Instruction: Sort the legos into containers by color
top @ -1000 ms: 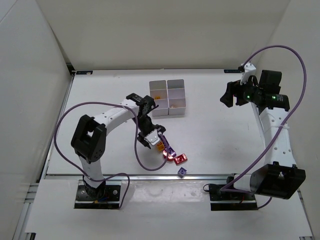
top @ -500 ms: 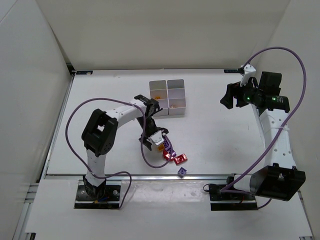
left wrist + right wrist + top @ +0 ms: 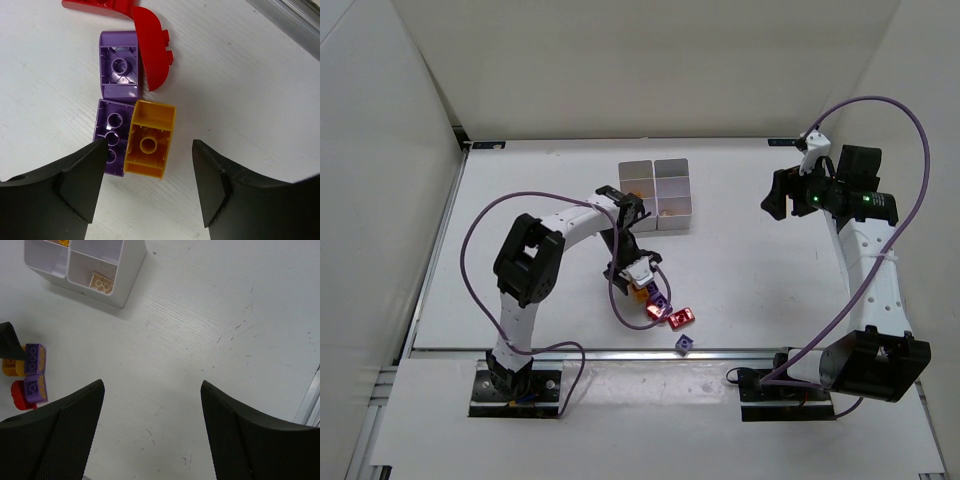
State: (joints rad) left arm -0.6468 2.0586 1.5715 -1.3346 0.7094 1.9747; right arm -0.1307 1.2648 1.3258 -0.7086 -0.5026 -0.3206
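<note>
My left gripper (image 3: 149, 162) is open and low over a cluster of legos on the table. An upside-down orange brick (image 3: 149, 145) lies between its fingertips, touching neither. A purple brick (image 3: 112, 137) lies against the orange one, by the left finger. Beyond are another purple brick (image 3: 120, 65) and a red brick (image 3: 150, 47). In the top view the left gripper (image 3: 638, 278) sits just in front of the white containers (image 3: 657, 172). My right gripper (image 3: 782, 190) hangs open and empty high at the right, over bare table (image 3: 152, 385).
A tan brick (image 3: 101, 284) lies in one bin and an orange piece (image 3: 62, 242) in another. A red brick (image 3: 680, 317) and a lone purple brick (image 3: 684, 344) lie near the table's front edge (image 3: 620, 350). A purple cable loops by the left arm.
The left arm has swung right and its gripper has shifted slightly toward the brick cluster, now straddling the orange brick. The right arm has not moved.
</note>
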